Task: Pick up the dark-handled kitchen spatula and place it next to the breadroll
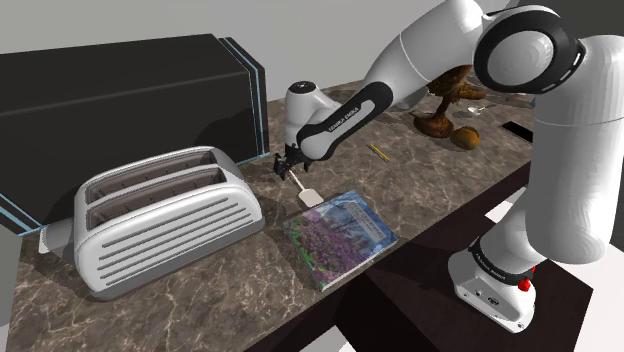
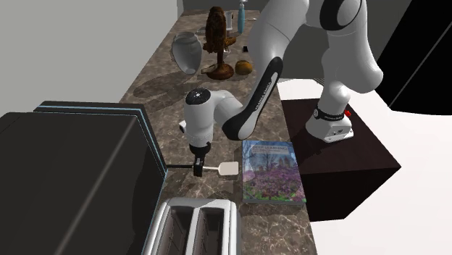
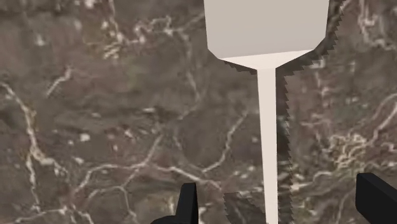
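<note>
Straddling the spatula [image 3: 270, 127] (pale shaft), parted claw [image 3: 281, 186].

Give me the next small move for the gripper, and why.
Probably shut the gripper on the spatula. Its fingers stand open with the pale shaft between them, touching neither, and in the second exterior view the fingertips look level with it on the counter.

A kitchen: a toaster [image 1: 165, 225] and a breadroll [image 1: 465, 137] on a veined stone counter [image 1: 420, 190].
</note>
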